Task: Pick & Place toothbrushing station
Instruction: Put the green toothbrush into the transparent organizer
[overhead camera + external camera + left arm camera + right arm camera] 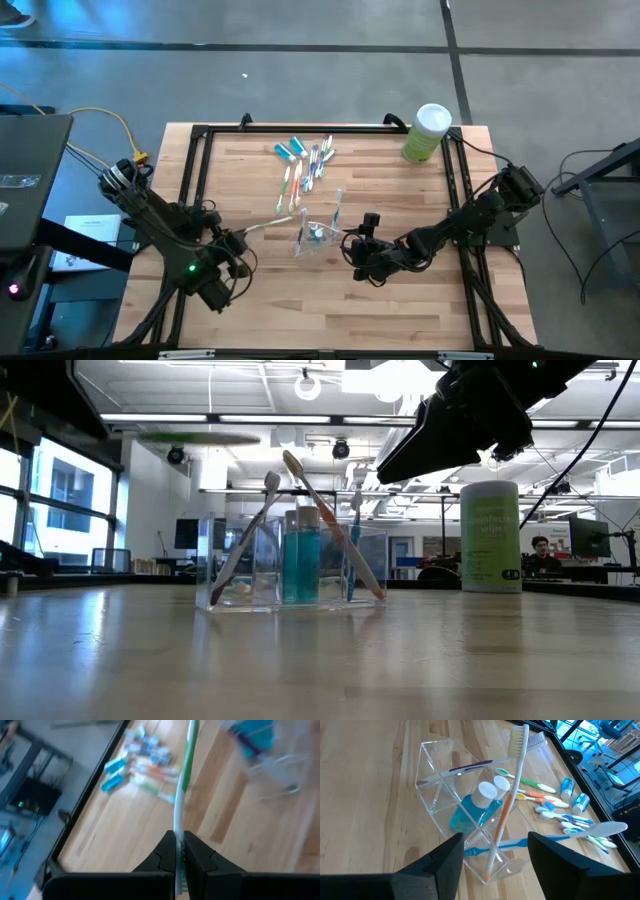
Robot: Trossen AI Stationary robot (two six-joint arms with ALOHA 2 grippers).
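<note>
Carrying a green-white brush (183,790) clamped in the closed left hand (179,851) toward the clear cup (470,815) mid-surface, ideally tipping it upright to clear the rim; right hand (492,855) is waiting open beside it.

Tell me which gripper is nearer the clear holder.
Right. The right gripper sits open beside the clear holder; the left gripper is farther off, shut on a green toothbrush.

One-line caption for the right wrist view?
Open right pincer frames clear organizer holding white-capped bottles of blue liquid and toothbrushes.
</note>
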